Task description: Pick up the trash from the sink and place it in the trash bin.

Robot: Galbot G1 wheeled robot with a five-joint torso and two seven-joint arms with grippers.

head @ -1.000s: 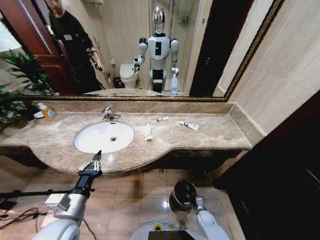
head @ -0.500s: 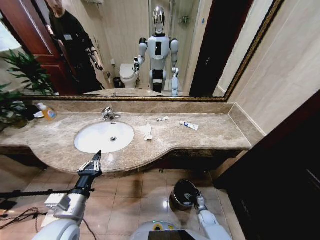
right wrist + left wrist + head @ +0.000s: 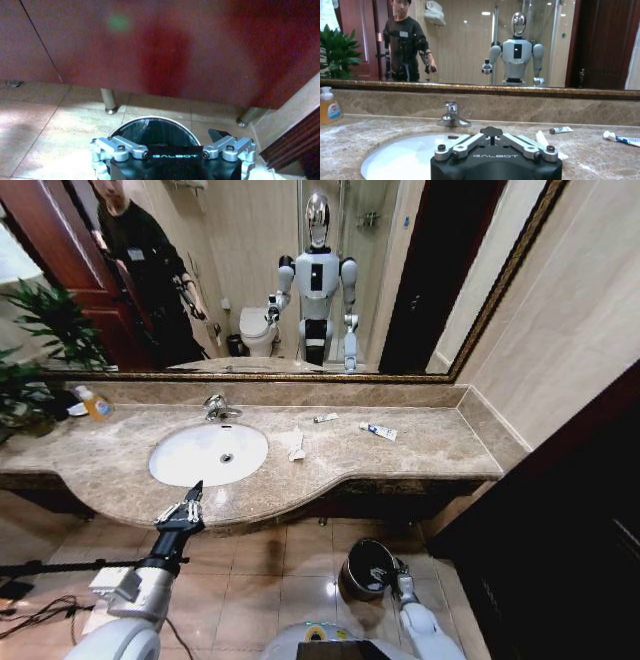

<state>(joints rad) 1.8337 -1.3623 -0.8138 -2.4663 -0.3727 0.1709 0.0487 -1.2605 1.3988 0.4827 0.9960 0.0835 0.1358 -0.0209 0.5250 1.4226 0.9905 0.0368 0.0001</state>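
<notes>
The trash lies on the beige marble counter to the right of the white sink [image 3: 170, 470]. It is a crumpled white tissue [image 3: 292, 443], a small tube [image 3: 325, 418] and a white-and-blue toothpaste tube [image 3: 378, 430]. The left wrist view shows the tissue [image 3: 542, 138], small tube [image 3: 561, 130] and toothpaste tube [image 3: 620, 139] beyond the basin. My left gripper [image 3: 195, 490] hovers shut and empty at the counter's front edge before the sink; its fingers meet in a point [image 3: 491, 131]. On the floor stands the dark trash bin [image 3: 365, 565] [image 3: 152, 131]. My right gripper [image 3: 400, 578] [image 3: 171, 150] hangs open at its right rim, holding nothing.
A chrome faucet [image 3: 218, 408] stands behind the basin, and an orange soap bottle [image 3: 95, 404] and a plant [image 3: 25, 385] sit at the far left. A mirror backs the counter. A dark red cabinet front [image 3: 150, 48] on metal legs rises behind the bin. Cables lie on the floor at left.
My right gripper has drifted slightly to the right beside the trash bin. The left arm and the items on the counter have not moved.
</notes>
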